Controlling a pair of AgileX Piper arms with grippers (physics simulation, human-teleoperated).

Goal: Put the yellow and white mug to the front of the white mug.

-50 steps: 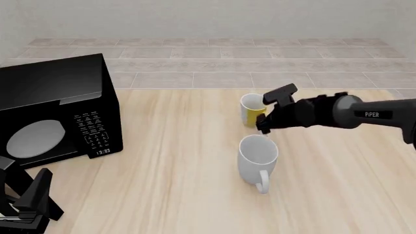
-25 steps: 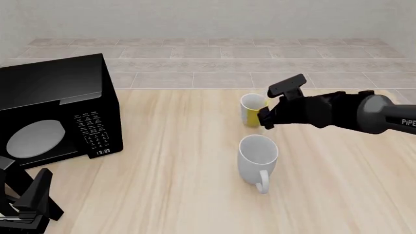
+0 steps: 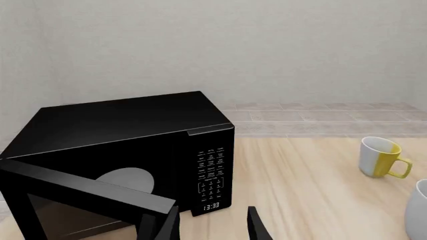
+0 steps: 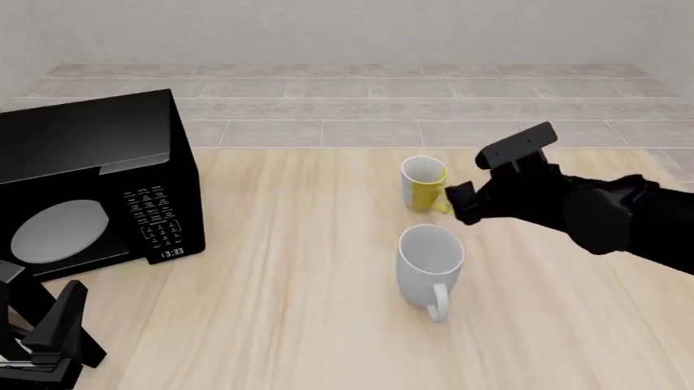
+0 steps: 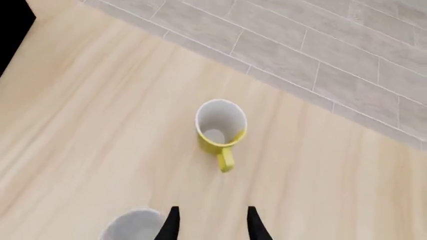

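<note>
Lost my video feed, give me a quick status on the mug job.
Right gripper open, empty, just short of the yellow and white mug. Left gripper open, idle by the microwave. Mug upright, beyond the white mug. Nothing between them.

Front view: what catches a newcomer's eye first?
The big black microwave at the table's left, its door swung open. Mid-table, the small yellow and white mug stands upright just beyond the larger white mug. The black right gripper hovers beside the small mug's handle, open and empty.
</note>
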